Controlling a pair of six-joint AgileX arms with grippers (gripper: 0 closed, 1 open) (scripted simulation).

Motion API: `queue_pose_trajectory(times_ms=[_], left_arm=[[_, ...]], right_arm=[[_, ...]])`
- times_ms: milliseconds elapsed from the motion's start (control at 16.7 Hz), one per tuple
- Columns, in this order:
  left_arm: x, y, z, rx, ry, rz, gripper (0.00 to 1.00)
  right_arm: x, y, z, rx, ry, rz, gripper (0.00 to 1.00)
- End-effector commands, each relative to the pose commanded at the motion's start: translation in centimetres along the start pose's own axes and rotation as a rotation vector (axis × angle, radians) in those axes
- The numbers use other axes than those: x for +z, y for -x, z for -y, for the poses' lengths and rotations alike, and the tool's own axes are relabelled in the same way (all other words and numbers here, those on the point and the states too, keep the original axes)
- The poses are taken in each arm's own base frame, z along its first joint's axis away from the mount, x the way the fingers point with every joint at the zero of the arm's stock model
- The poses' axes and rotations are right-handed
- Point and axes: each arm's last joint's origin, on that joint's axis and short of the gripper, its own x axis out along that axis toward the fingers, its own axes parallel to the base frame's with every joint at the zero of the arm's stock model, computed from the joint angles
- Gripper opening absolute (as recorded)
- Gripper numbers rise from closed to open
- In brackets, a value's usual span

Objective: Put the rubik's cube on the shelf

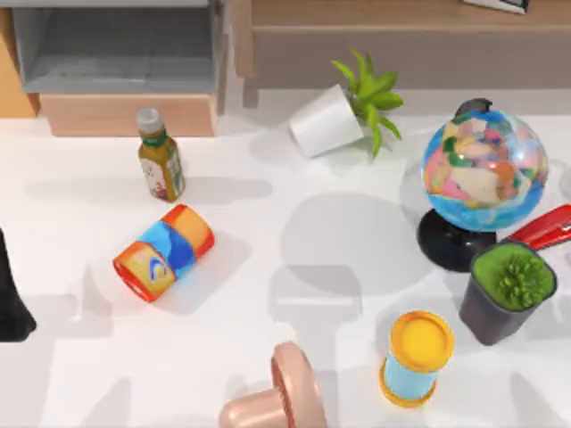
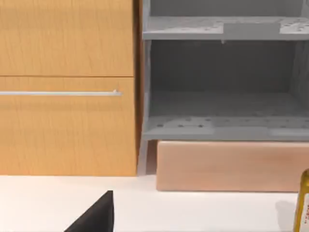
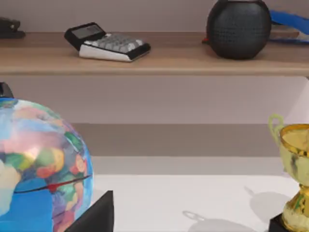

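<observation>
Light-wood shelf (image 1: pixel 384 13) runs along the table's far edge at 1 o'clock, grey-brown panel below. Right wrist view: the shelf board (image 3: pixel 159 60) carries a calculator (image 3: pixel 107 42) and a black round speaker (image 3: pixel 238 28). Globe (image 1: pixel 484 169) stands at 3 o'clock. Red-orange-blue can (image 1: pixel 164 252) lies on its side at 9 o'clock; bottle (image 1: pixel 160 156) upright at 10 o'clock, label unreadable. Left arm (image 1: pixel 11 294) sits at the 9 o'clock edge. Left gripper (image 2: pixel 96 217) faces a grey compartment (image 2: pixel 222 87); right gripper (image 3: pixel 96 215) is beside the globe. Grip state of both: cannot tell.
</observation>
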Motion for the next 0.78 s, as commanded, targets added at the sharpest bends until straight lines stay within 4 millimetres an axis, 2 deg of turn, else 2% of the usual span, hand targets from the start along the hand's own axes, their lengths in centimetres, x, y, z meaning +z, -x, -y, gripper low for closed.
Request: queue_pose_trajectory(times_ms=[240, 480, 660, 780], left_arm=[[0.4, -0.1, 0.0, -0.001, -0.02, 0.0, 1.0], [2.7, -1.0, -0.3, -0.005, -0.137, 0.0, 1.0], [5.3, -3.0, -0.8, -0.008, -0.281, 0.002, 1.0], [7.0, -5.0, -1.4, -0.011, -0.397, 0.003, 1.0]], right_arm=[[0.0, 0.0, 0.0, 0.0, 0.0, 0.0, 1.0], [0.0, 0.0, 0.0, 0.0, 0.0, 0.0, 1.0], [0.0, 0.0, 0.0, 0.0, 0.0, 0.0, 1.0], [0.0, 0.0, 0.0, 0.0, 0.0, 0.0, 1.0]])
